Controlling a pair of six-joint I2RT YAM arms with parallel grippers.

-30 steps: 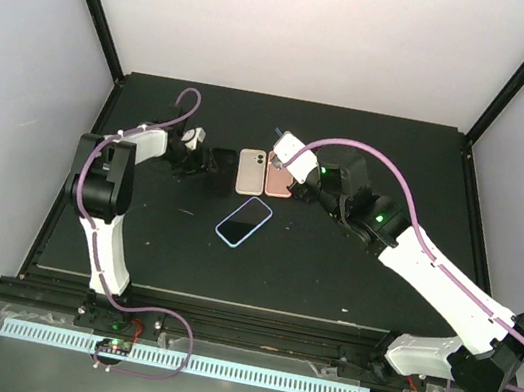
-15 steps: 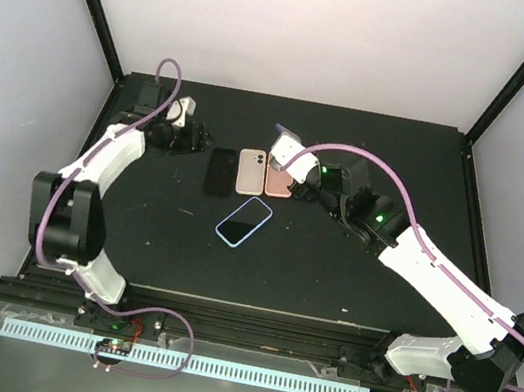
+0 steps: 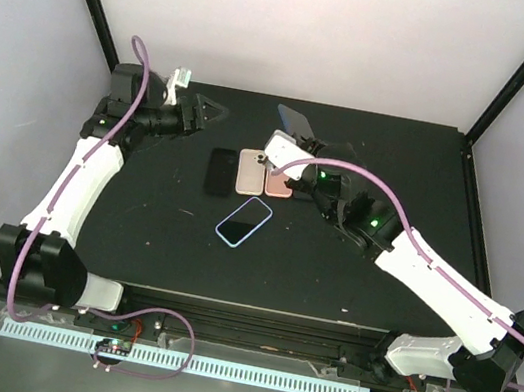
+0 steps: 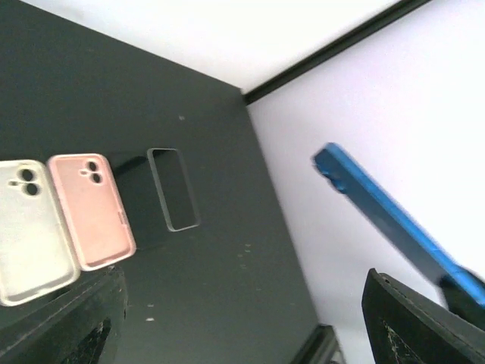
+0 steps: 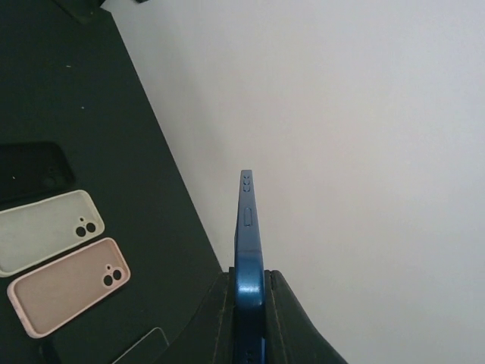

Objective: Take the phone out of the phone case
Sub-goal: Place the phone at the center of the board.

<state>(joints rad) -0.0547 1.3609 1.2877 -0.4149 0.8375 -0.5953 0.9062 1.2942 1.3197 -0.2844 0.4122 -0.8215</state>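
— Item one, the blue phone (image 5: 247, 227): location?
— Off the table (image 3: 143, 236), up in the air and seen edge-on from the right wrist. The right gripper (image 5: 248, 292) has its fingers pinched tight on the phone's lower end. It touches no case
— Item two, the left gripper (image 3: 208, 109)?
— Raised over the back left corner, fingers spread wide, nothing between them
— Cases on the table?
— Four lying side by side: black case (image 3: 219, 170) at left, then white case (image 3: 251, 172), pink case, and another dark case at right. The white and pink ones have their camera cut-outs at the far end
— Remaining entries?
— Two pale-rimmed dark slabs (image 3: 243, 221), one just in front of the row and lying at a slant, the other to the right of the row. Whether each is a phone or an empty clear case cannot be told
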